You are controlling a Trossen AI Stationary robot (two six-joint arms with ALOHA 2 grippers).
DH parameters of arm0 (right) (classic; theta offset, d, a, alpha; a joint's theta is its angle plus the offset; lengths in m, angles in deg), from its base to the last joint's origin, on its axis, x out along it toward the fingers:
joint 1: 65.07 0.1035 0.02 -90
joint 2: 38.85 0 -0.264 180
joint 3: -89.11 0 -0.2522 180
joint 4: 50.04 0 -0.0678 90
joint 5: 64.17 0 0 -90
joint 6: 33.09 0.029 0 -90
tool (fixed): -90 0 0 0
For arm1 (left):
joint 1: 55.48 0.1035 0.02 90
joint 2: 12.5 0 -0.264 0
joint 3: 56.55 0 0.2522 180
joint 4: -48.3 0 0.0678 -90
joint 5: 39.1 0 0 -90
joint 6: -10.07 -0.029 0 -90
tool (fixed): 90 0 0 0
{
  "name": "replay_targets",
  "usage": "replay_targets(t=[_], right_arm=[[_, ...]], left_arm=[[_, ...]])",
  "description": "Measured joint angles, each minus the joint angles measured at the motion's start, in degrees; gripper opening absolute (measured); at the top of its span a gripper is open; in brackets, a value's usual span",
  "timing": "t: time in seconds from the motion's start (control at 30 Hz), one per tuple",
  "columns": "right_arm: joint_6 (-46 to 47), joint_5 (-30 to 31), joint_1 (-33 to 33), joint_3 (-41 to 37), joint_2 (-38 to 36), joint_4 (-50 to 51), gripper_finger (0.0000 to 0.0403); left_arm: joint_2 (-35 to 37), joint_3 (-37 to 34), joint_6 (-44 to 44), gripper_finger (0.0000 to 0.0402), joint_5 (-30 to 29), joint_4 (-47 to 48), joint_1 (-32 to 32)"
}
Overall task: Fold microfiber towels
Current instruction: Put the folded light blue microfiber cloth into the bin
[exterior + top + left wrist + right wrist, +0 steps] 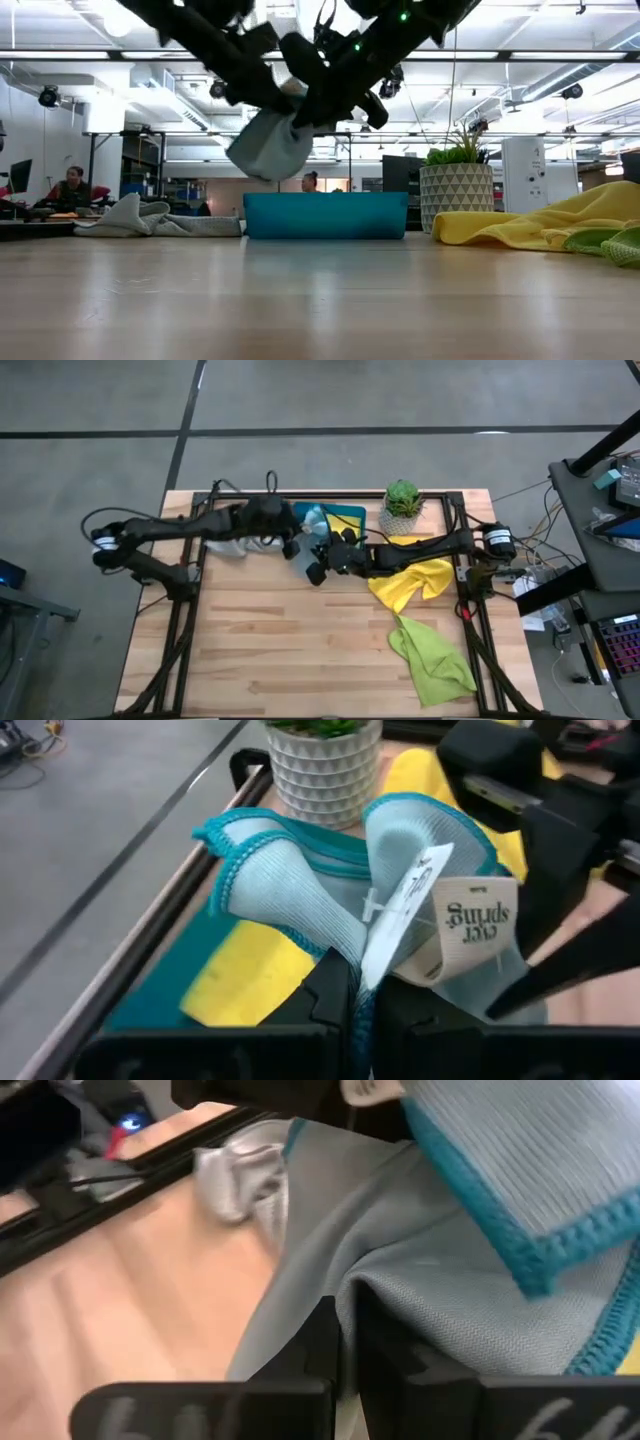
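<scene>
A light blue towel with a teal hem hangs bunched above the table, in front of the teal tray. My left gripper and my right gripper are both shut on it, close together at mid-table toward the far edge. A yellow towel lies inside the tray. A pale grey towel lies on the table at the far left. Another yellow towel and a lime green one lie spread on the right half. My left gripper pinches a gathered bunch of the light blue towel between its two fingers, next to the paper tag. The cloth fans out beyond the fingers, clear of the table. My right gripper pinches a fold of the same towel between its two fingers, near the teal hem. The towel hangs slack below both grippers, clear of the table.
A small potted plant stands at the far edge right of the tray. The black frame rails run along both sides of the table. Bare wood lies in the near left half. People sit in the room behind.
</scene>
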Motion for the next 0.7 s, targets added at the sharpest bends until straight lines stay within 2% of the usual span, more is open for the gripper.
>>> replay_targets(t=[0.37,0.57,0.7], right_arm=[[-4.1,6.1,-6.0,-0.7,0.1,0.0,0.0013],[-3.5,6.2,-8.2,-1.3,1.6,-0.4,0.0013],[-2.6,3.1,-9.1,-1.3,4.9,-2.4,0.0013]], left_arm=[[-14.4,14.0,-13.8,0.0000,2.6,4.7,9.4],[-20.8,19.8,-20.9,0.0000,6.2,4.9,12.0],[-24.6,22.5,-26.0,0.0000,6.6,5.4,12.8]])
